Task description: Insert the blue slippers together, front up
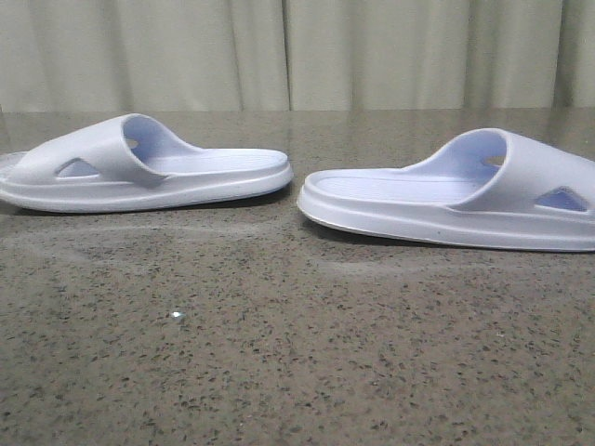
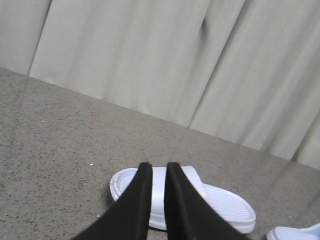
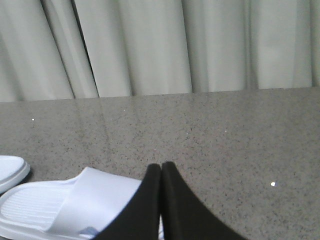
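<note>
Two pale blue slippers lie flat on the speckled stone table (image 1: 279, 353), sole down, heels toward each other with a small gap between them. The left slipper (image 1: 139, 167) has its strap at the left, and the right slipper (image 1: 456, 190) has its strap at the right. Neither gripper shows in the front view. My left gripper (image 2: 159, 167) hovers over the left slipper (image 2: 225, 202), its black fingers a narrow gap apart and holding nothing. The right gripper (image 3: 161, 166) is shut and empty, with its tips touching, beside the right slipper's strap (image 3: 90, 197).
A pale pleated curtain (image 1: 297, 51) hangs behind the table's far edge. The heel of the other slipper shows at the edge of each wrist view (image 2: 300, 233) (image 3: 10, 172).
</note>
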`<control>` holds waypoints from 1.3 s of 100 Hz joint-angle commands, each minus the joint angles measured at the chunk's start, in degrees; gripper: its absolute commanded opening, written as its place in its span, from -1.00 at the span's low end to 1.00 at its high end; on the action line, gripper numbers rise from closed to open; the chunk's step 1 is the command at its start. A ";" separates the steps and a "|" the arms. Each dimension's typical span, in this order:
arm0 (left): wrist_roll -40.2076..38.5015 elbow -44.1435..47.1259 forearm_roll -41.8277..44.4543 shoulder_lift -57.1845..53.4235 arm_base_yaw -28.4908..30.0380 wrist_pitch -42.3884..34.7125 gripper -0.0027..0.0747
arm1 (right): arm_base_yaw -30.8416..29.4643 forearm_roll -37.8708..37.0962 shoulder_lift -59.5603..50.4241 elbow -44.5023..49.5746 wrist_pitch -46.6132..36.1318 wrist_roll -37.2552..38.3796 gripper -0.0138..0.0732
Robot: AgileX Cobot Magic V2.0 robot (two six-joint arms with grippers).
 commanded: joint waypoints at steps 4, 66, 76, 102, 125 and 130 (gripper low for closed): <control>-0.52 -8.57 -0.82 7.92 0.25 4.36 -0.89 | -0.36 -0.71 5.73 -7.48 -1.38 0.17 -0.93; 0.04 -14.78 -4.67 18.69 0.25 9.40 0.41 | -0.36 2.28 11.47 -9.35 -0.89 0.17 0.35; -0.11 -14.45 -4.97 18.84 0.25 7.03 0.39 | -0.36 2.28 11.47 -9.35 -1.74 0.17 0.37; -1.63 -14.30 -14.70 26.83 0.25 -1.18 0.30 | -0.36 2.28 11.47 -9.35 -1.86 0.17 0.37; -1.63 -14.30 -22.59 38.55 0.25 -4.79 0.30 | -0.36 2.34 11.47 -9.35 -1.74 0.17 0.37; -1.63 -14.42 -24.46 40.70 0.25 -5.31 0.30 | -0.36 2.34 11.47 -9.35 -1.62 0.17 0.37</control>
